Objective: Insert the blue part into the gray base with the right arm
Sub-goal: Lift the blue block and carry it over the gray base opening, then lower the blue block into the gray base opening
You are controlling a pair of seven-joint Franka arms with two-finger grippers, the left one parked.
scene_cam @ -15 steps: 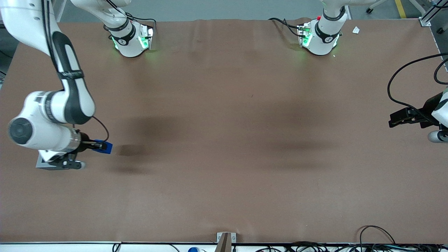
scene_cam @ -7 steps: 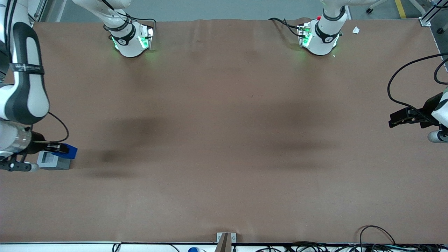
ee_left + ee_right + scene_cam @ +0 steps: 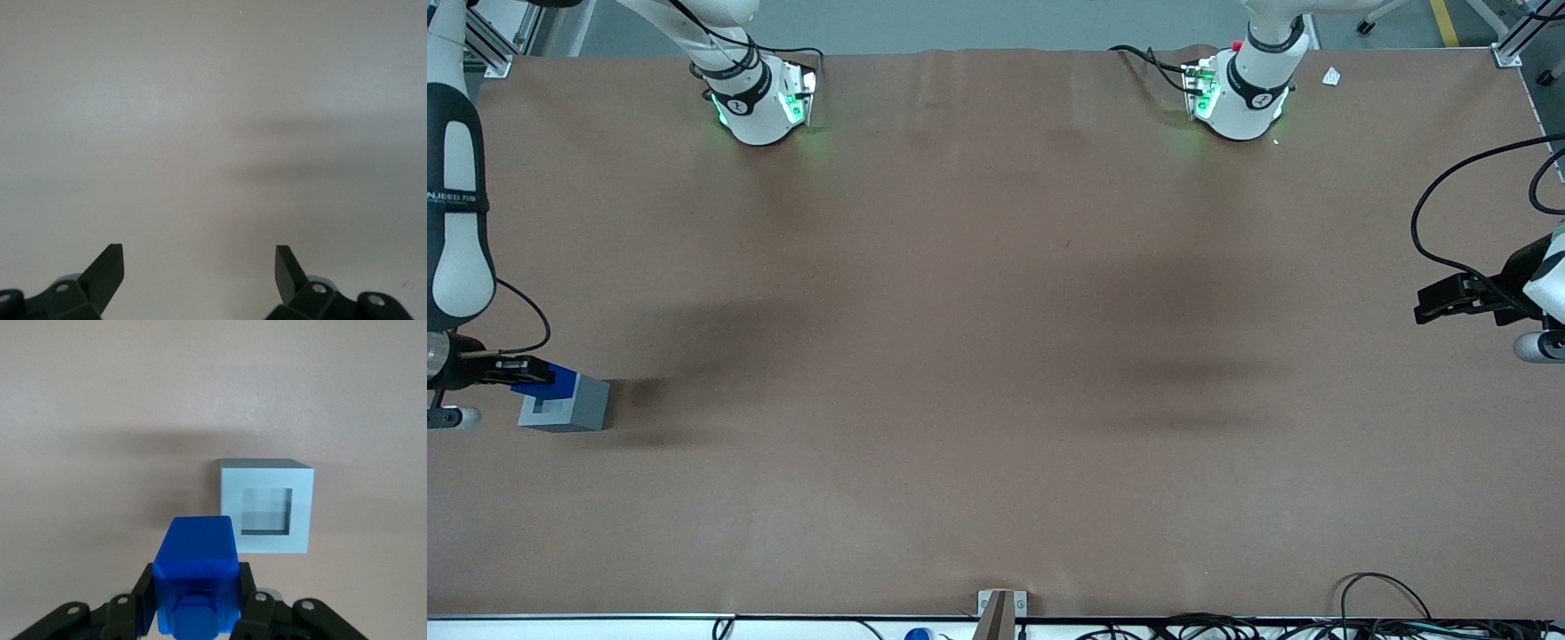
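So at this point your gripper (image 3: pixel 520 372) was at the working arm's end of the table (image 3: pixel 996 356), with the right arm (image 3: pixel 458 222) reaching down along that edge. The fingers (image 3: pixel 143 597) were clamped on the blue part (image 3: pixel 547 380), one on each side. The part hung well above the gray base (image 3: pixel 569 404), overlapping its upper edge in the front view. In the wrist view, the blue part (image 3: pixel 197 577) wasn't lined up with the socket: the base (image 3: pixel 267 507) sat off to one side of it, square opening fully showing and nothing in it. The base rested flat on the brown table, and you hadn't seated the part yet.
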